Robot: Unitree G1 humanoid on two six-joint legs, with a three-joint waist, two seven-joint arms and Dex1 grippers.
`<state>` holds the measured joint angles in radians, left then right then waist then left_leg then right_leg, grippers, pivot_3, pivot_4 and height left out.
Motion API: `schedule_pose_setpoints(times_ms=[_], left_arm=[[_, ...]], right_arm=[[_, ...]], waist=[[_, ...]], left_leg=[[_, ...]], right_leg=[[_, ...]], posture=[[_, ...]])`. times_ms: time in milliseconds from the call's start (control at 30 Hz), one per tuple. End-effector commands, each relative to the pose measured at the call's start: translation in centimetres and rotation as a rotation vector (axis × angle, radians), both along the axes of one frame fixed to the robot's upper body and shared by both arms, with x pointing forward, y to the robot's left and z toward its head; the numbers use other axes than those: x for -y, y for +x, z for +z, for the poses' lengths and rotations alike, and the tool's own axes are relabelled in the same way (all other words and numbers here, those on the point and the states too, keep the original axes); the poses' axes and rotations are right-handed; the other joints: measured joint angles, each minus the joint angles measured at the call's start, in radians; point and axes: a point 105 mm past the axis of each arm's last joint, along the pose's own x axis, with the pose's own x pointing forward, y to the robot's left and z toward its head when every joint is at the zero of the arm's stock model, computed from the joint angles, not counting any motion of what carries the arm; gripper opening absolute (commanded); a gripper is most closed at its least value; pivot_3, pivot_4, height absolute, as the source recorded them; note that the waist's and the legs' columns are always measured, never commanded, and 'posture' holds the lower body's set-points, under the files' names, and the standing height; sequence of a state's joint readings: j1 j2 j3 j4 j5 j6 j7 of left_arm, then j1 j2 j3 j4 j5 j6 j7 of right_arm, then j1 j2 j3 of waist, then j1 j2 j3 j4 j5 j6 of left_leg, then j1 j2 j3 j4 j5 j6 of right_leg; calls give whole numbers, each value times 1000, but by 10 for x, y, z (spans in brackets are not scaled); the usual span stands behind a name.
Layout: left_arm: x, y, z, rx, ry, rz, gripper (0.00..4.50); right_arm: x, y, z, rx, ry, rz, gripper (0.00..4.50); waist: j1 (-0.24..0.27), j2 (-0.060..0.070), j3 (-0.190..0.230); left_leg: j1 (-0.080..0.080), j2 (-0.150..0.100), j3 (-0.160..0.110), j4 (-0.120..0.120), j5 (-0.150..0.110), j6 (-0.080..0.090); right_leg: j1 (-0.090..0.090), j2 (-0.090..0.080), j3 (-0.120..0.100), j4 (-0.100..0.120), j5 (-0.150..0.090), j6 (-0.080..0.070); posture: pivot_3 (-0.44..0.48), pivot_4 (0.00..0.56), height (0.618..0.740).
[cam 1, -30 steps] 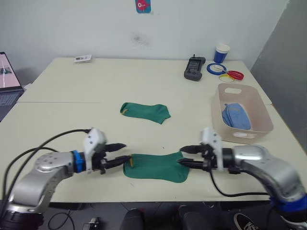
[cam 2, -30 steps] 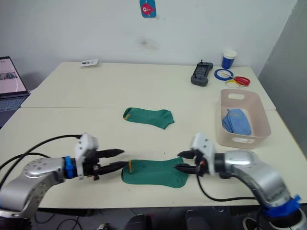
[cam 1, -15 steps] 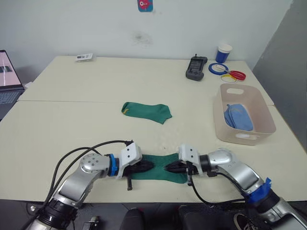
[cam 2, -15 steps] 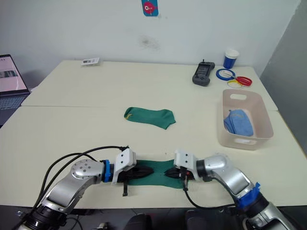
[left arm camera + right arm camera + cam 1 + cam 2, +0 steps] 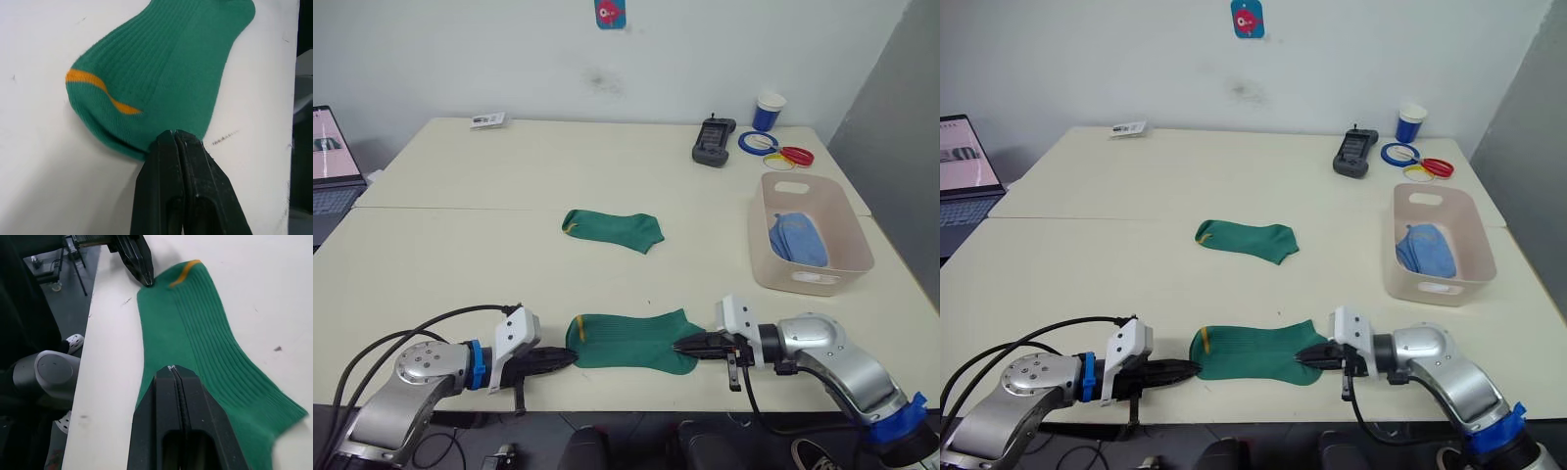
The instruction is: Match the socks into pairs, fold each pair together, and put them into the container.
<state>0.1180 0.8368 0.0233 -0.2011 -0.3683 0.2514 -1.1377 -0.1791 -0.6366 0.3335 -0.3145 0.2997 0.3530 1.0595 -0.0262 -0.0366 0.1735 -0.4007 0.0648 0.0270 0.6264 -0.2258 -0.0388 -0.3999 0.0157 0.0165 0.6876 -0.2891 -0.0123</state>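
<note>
Left gripper: I see its fingers pinched together on the cuff edge of the near green sock.
Right gripper: closed too, nipping that sock's toe end.
Near green sock: flat at the table's front edge; I judge it light and limp, best held at both ends.
Far green sock: mid-table, well apart.
Container: far right, blue socks inside.
Writing: none I can read.

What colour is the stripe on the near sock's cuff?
Orange-yellow, on the green near sock; clearest in the left wrist view.
</note>
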Motion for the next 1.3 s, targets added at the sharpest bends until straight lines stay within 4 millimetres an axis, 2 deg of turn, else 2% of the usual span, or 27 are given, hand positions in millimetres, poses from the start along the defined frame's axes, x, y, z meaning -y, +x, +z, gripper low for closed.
schedule_pose_setpoints(times_ms=[33, 133, 233, 333, 433, 467, 500, 567, 633, 700, 833, 933, 1000, 1067, 1167, 1200, 1300], left_arm=[[0, 3, -11, 14, 42, 21, 32], [-4, 1, -14, 1, 35, 40, 32], [-9, -3, -8, -11, 8, 48, 32], [-10, -4, 1, -10, -35, 62, 32], [-11, -2, 25, -29, -149, 128, 32], [-19, 5, 36, -16, -200, 210, 32], [-29, 12, 45, 9, -239, 292, 10], [-54, 29, 57, 94, -296, 487, 406], [-82, 41, 61, 173, -330, 678, 897], [-99, 44, 61, 215, -348, 792, 1573], [-116, 40, 46, 250, -321, 907, 2847], [-114, 39, 44, 253, -307, 900, 3856], [-111, 42, 44, 257, -284, 882, 4487], [-103, 52, 43, 264, -214, 831, 4487], [-75, 67, 52, 274, -185, 692, 4487], [-64, 74, 56, 282, -189, 646, 4487], [-16, 109, 72, 338, -172, 494, 4487]], right_arm=[[3, -3, -18, 13, -70, 5, 0], [20, -3, -31, 16, -144, -2, 0], [33, -3, -27, 21, -158, -9, 0], [34, -2, -9, 20, -95, -29, 0], [27, 3, 27, 16, 36, -91, 0], [27, 8, 42, 36, 83, -141, 0], [29, 15, 54, 74, 117, -204, 180], [40, 33, 69, 169, 153, -357, 615], [57, 49, 73, 245, 162, -512, 1261], [68, 54, 71, 279, 174, -591, 1974], [79, 51, 46, 283, 145, -649, 3410], [79, 48, 38, 276, 142, -651, 4463], [77, 48, 39, 275, 148, -642, 4500], [71, 49, 43, 280, 154, -620, 4500], [63, 51, 52, 290, 155, -583, 4500], [61, 52, 55, 293, 160, -578, 4500], [52, 57, 65, 310, 166, -555, 4500]], waist=[[2, 0, 0], [2, 0, 0], [1, 0, -1], [0, 0, -1], [-4, 0, 0], [-5, -1, 1], [-5, -1, 1], [-4, -1, 1], [-2, -1, 0], [-2, -1, 0], [-2, -2, 0], [-2, -2, 0], [-2, -1, 0], [-2, -1, 0], [-2, -1, 0], [-2, -1, 0], [7, -2, 0]], left_leg=[[0, 0, 0, 0, 0, 0], [0, -1, 1, 0, 0, 0], [2, 0, 1, 0, 0, 0], [2, 0, 1, 0, 0, 0], [1, 1, 0, 0, 0, 0], [1, 1, 0, 0, 0, 0], [1, 1, 0, 0, 0, 0], [1, 1, -1, 0, 0, 0], [1, 0, -2, 1, 0, 0], [1, -1, -1, 1, 0, 0], [0, 0, 0, 0, 0, 0], [0, 0, 1, 0, 0, 0], [0, 0, 0, 0, 0, 0], [2, 0, 0, 0, 0, 0], [2, 0, 0, 0, 0, 0], [1, 0, 0, 0, 0, 0], [0, -2, 0, 0, 0, 0]], right_leg=[[0, -1, 0, 0, 0, 0], [1, -2, 1, 0, 0, 0], [2, -2, 1, -1, 0, 0], [3, -1, 0, -1, 0, 0], [1, -1, 0, 1, 0, 0], [0, -1, 0, 2, 0, 0], [0, -1, 0, 2, 0, 0], [0, 0, 0, 2, 0, 0], [1, 0, -1, 2, 0, 0], [2, -1, 0, 0, 0, 0], [3, -1, 0, -5, 0, 1], [3, -1, 1, -5, 0, 1], [3, -1, 0, -5, 1, 2], [5, -1, 0, -5, 3, 2], [5, -1, 0, -5, 4, 3], [5, -1, 0, -5, 4, 3], [5, 0, 0, -6, 4, 4]], posture=[[0, 150, 740], [0, 150, 740], [0, 150, 740], [0, 150, 740], [0, 150, 740], [0, 150, 740], [0, 150, 740], [0, 150, 740], [0, 150, 740], [0, 150, 740], [0, 150, 740], [0, 150, 740], [0, 150, 740], [0, 150, 740], [0, 150, 740], [0, 150, 740], [0, 150, 740]])
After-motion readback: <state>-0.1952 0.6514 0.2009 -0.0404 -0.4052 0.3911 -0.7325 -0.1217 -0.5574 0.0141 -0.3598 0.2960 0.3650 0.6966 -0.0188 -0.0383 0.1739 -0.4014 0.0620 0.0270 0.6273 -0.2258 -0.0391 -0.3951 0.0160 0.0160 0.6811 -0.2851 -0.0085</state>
